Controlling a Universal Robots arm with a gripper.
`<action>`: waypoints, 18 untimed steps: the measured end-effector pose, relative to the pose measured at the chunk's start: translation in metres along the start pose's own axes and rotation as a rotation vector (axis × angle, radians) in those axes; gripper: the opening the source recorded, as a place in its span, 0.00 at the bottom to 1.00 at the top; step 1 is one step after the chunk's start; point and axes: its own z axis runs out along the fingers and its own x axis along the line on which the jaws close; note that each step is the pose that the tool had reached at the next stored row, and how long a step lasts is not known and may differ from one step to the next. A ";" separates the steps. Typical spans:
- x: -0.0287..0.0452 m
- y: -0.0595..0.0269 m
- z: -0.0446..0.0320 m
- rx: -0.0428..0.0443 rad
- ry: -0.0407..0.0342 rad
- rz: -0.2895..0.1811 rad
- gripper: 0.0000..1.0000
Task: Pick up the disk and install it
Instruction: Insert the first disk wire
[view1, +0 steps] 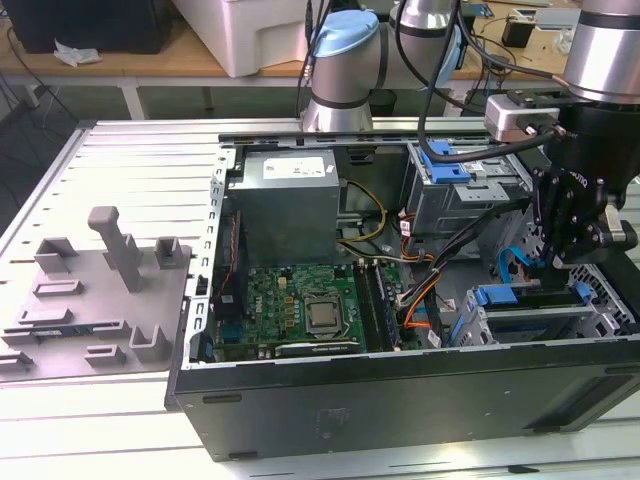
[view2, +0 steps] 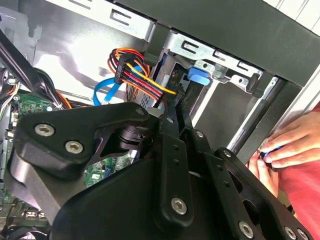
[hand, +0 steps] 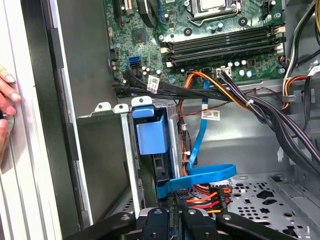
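The disk (hand: 150, 131) sits in the metal drive bay at the case's front corner. Its blue carrier bracket shows, while its metal body is mostly hidden inside the bay. In the exterior view the disk (view1: 497, 296) lies in the lower cage on that view's right. In the second wrist view its blue tab (view2: 199, 76) shows. My black gripper (view1: 558, 262) hangs just above that bay. Its fingers look nearly shut, and I see the blue cable between them. The gripper (view2: 176, 102) is beside the coloured power cables (view2: 132, 70). In the first wrist view the gripper (hand: 172, 212) is close to the blue cable loop (hand: 202, 175).
The open computer case (view1: 400, 390) holds a motherboard (view1: 300, 305), a power supply (view1: 290, 195) and an upper drive cage (view1: 455, 185). Black and orange cables (hand: 235, 95) cross near the bay. A person's hand (view2: 292, 145) rests at the case's outer edge. A grey fixture plate (view1: 95, 300) lies at the exterior view's left.
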 end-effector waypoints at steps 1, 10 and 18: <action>0.0000 0.0000 0.0000 -0.0002 -0.0014 0.000 0.17; 0.0012 -0.0002 0.0002 -0.0004 -0.0040 0.000 0.17; 0.0027 -0.0003 0.0004 -0.0005 -0.0044 0.000 0.17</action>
